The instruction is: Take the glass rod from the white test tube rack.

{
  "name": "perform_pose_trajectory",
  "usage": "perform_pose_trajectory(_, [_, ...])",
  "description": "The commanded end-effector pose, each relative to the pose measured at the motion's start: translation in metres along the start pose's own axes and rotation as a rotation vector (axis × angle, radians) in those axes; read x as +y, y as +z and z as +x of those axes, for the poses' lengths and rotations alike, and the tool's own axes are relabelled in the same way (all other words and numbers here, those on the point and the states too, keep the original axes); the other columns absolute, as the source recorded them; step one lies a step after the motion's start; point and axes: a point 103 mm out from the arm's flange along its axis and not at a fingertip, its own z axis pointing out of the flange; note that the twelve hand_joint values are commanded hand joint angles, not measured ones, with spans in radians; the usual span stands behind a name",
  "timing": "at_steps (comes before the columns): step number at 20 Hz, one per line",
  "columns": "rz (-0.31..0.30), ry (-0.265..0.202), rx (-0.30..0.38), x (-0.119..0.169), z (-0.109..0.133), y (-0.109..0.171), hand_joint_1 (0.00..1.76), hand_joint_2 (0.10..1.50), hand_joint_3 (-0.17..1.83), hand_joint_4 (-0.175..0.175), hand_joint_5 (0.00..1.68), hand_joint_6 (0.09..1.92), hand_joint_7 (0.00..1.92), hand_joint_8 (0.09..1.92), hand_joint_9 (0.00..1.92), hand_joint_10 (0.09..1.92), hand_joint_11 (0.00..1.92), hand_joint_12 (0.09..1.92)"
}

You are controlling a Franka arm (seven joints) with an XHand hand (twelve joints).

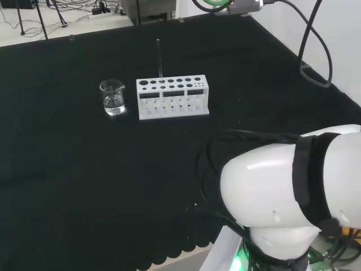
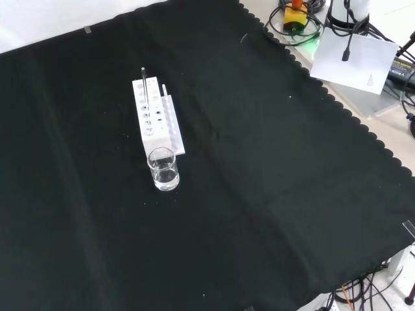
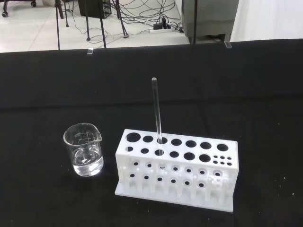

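Standing upright in the white rack (image 3: 176, 168), beside a beaker (image 3: 84, 150): glass rod (image 3: 156, 111), untouched. Hand state: cannot tell. Step: approach. Next likely needs reaching in and pinching the rod's top.

Robotics laboratory. Bench draped in black cloth (image 2: 272, 194) carries chemistry ware: white test tube rack (image 3: 176, 166), glass rod (image 3: 156, 109), beaker (image 3: 84, 149). Cables (image 3: 137, 19), stand legs (image 3: 59, 23) on floor behind; arm's white link (image 1: 282, 186).
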Motion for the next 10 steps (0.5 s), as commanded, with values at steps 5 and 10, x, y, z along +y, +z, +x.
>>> perform_pose_trajectory(5, [-0.011, 0.0, -0.01, 0.002, 0.0, 0.001, 0.65, 1.16, -0.16, -0.11, 0.06, 0.09, 0.0, 0.6, 0.02, 0.85, 0.01, 1.23])
perform_pose_trajectory(10, [0.013, -0.004, -0.009, 0.023, -0.001, 0.002, 0.65, 1.17, -0.17, -0.109, 0.07, 0.09, 0.0, 0.61, 0.0, 0.87, 0.0, 1.24])
